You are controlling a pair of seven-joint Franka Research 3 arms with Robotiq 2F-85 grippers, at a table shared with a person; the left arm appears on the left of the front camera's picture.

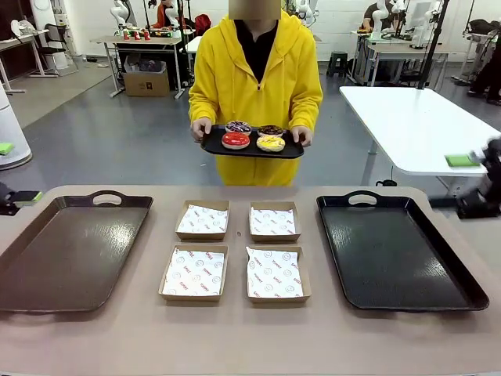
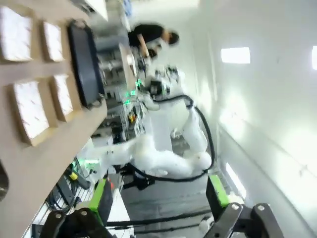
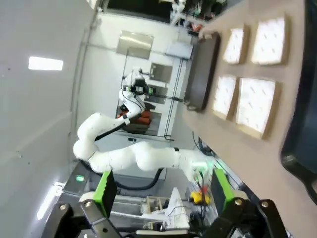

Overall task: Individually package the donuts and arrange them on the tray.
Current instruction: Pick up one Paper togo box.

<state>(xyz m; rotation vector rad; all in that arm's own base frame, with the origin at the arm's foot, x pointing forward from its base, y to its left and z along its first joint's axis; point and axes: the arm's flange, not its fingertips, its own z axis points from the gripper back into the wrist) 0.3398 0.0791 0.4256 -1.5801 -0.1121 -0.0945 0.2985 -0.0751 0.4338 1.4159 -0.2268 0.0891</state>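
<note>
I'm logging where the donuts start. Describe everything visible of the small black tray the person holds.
The small black tray is shallow, dark, glossy, plastic-looking, rectangular with rounded corners and a raised rim. The person holds it roughly level beyond the far edge of the table, one hand on one short end, the other hand opposite. Four donuts rest on it two by two: red donut and yellow donut nearer, purple donut and chocolate donut behind.

Person (image 1: 254, 94): yellow hoodie, black top. Right claw (image 3: 162, 183): black, green pads.

left arm (image 1: 8, 207): far out left, jaws wide apart | right arm (image 1: 479, 202): far out right, jaws wide apart
</note>
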